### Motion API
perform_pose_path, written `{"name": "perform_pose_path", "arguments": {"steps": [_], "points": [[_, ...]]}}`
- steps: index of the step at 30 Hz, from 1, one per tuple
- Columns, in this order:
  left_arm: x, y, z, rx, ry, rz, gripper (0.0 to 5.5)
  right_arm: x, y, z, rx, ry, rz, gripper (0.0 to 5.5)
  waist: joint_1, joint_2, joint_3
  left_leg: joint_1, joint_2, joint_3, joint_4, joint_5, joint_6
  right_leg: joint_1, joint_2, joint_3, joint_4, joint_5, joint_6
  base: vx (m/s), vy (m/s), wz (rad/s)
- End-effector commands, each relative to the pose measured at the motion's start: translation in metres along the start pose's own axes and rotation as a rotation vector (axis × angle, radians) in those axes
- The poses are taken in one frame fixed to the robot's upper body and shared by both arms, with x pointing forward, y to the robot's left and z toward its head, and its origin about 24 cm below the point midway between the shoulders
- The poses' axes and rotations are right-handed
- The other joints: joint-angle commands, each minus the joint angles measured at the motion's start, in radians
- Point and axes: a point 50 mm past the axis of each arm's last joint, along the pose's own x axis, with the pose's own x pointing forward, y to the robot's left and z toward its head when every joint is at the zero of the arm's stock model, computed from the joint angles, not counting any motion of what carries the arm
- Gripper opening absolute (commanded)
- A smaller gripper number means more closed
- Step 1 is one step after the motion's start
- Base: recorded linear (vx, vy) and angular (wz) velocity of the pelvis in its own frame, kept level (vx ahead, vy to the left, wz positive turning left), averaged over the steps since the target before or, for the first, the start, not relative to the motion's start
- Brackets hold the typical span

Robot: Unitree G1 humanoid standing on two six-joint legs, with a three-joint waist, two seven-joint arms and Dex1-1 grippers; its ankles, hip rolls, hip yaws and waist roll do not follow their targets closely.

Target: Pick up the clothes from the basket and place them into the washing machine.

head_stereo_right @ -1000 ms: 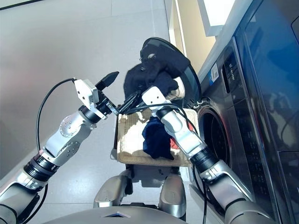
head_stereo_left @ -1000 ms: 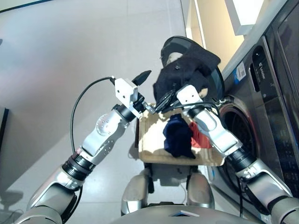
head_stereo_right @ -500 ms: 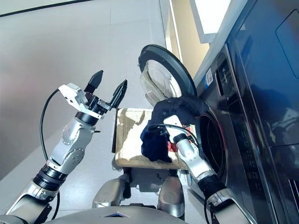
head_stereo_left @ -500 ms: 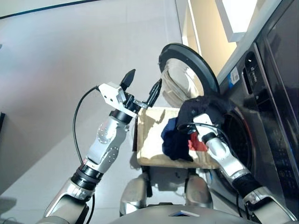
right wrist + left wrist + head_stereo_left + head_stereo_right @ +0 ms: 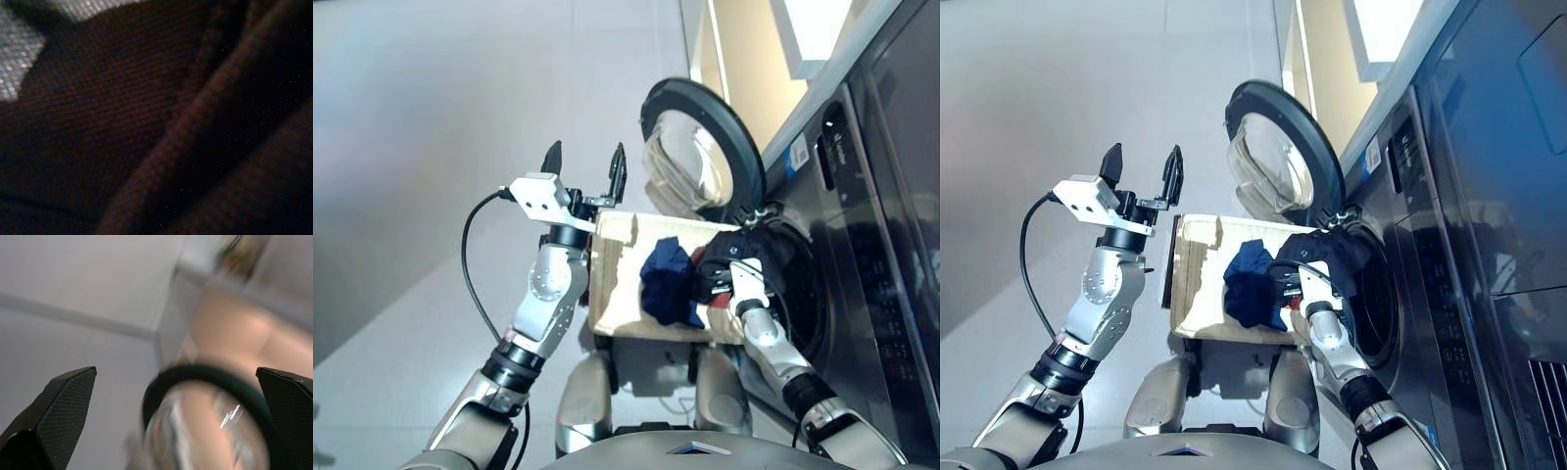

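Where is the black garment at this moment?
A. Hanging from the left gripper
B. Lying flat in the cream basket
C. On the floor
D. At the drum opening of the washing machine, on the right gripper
D: the black garment drapes over the right gripper at the washing machine drum opening; the left gripper is open and empty.

Silver-grey jointed arms with black cuffs, looping black cables, and black-fingered left claw [image 5: 584, 168] on white mount

- A pale grey floor [image 5: 460, 117] carries the dark grey washing machine [image 5: 871, 225].
- The cream woven basket [image 5: 612, 284] sits in front of the machine's drum hole.
- In the basket lie a dark navy garment [image 5: 668, 282] and a red-orange garment [image 5: 713, 305], touching.
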Motion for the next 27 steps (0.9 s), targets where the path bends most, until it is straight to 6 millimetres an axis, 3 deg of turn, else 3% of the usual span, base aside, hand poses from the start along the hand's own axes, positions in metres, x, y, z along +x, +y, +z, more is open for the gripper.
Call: {"name": "perform_pose_path", "arguments": {"steps": [1, 4, 8, 9, 10, 11, 14, 16, 17, 19, 27], "points": [[0.011, -0.017, 0.015, -0.134, -0.102, 0.011, 5.5, 0.019, -0.004, 0.05, 0.119, -0.216, -0.114, 0.0, 0.007, 0.012, 0.011, -0.037, 0.031, -0.028, 0.174, -0.126, -0.029, -0.029, -0.004, 0.038, 0.043, 0.031, 0.052, -0.099, -0.042, -0.001], [0.007, -0.016, 0.005, -0.184, -0.057, 0.051, 5.5, 0.027, -0.016, 0.056, 0.152, -0.218, -0.227, 0.0, 0.015, 0.026, 0.034, -0.094, 0.027, -0.037, 0.209, -0.13, -0.025, -0.08, -0.002, 0.037, 0.076, 0.024, 0.046, -0.081, -0.034, 0.052], [0.006, -0.018, 0.009, -0.2, -0.067, 0.028, 5.5, 0.035, -0.034, 0.064, 0.173, -0.222, -0.316, 0.0, 0.025, 0.043, 0.051, -0.147, 0.027, -0.042, 0.24, -0.134, -0.023, -0.133, -0.004, 0.033, 0.11, 0.014, 0.04, -0.031, -0.012, 0.035], [0.006, -0.019, 0.01, -0.198, -0.071, 0.018, 5.5, 0.039, -0.043, 0.069, 0.169, -0.229, -0.358, 0.0, 0.029, 0.048, 0.055, -0.161, 0.027, -0.045, 0.247, -0.135, -0.023, -0.148, -0.006, 0.034, 0.119, 0.011, 0.04, -0.082, -0.022, 0.044], [0.008, -0.024, 0.015, -0.204, -0.087, -0.002, 5.5, 0.045, -0.068, 0.081, 0.206, -0.246, -0.489, 0.0, 0.034, 0.059, 0.065, -0.187, 0.024, -0.05, 0.256, -0.135, -0.023, -0.173, -0.01, 0.035, 0.13, 0.01, 0.04, -0.063, -0.015, 0.023], [0.008, -0.025, 0.015, -0.204, -0.088, -0.003, 5.5, 0.045, -0.068, 0.081, 0.206, -0.247, -0.489, 0.0, 0.035, 0.06, 0.064, -0.19, 0.025, -0.05, 0.258, -0.136, -0.023, -0.176, -0.009, 0.036, 0.132, 0.009, 0.04, -0.083, -0.013, 0.059], [0.014, -0.032, 0.027, -0.189, -0.141, -0.04, 5.5, 0.048, -0.108, 0.102, 0.256, -0.296, -0.691, 0.0, 0.04, 0.076, 0.08, -0.238, 0.022, -0.052, 0.286, -0.144, -0.023, -0.223, -0.014, 0.039, 0.159, -0.002, 0.039, -0.041, 0.001, 0.054], [0.016, -0.033, 0.029, -0.181, -0.154, -0.042, 5.5, 0.048, -0.118, 0.108, 0.278, -0.308, -0.735, 0.0, 0.041, 0.079, 0.081, -0.251, 0.02, -0.051, 0.286, -0.137, -0.022, -0.236, -0.014, 0.04, 0.16, 0.004, 0.037, 0.0, 0.0, 0.0], [0.018, -0.036, 0.034, -0.189, -0.175, -0.043, 5.5, 0.046, -0.139, 0.115, 0.326, -0.319, -0.851, 0.0, 0.042, 0.087, 0.088, -0.266, 0.015, -0.05, 0.296, -0.14, -0.021, -0.25, -0.018, 0.042, 0.168, 0.001, 0.037, 0.0, 0.0, 0.0], [0.019, -0.034, 0.038, -0.192, -0.192, -0.037, 5.5, 0.04, -0.165, 0.117, 0.369, -0.311, -0.952, 0.0, 0.041, 0.091, 0.093, -0.279, 0.013, -0.05, 0.308, -0.152, -0.02, -0.263, -0.02, 0.045, 0.182, -0.01, 0.038, 0.0, 0.0, 0.0], [0.022, -0.035, 0.053, -0.199, -0.246, -0.052, 5.5, 0.018, -0.226, 0.118, 0.473, -0.275, -1.201, 0.0, 0.038, 0.099, 0.105, -0.315, 0.006, -0.044, 0.318, -0.158, -0.02, -0.299, -0.028, 0.054, 0.185, -0.007, 0.04, 0.0, 0.0, 0.0]]}}
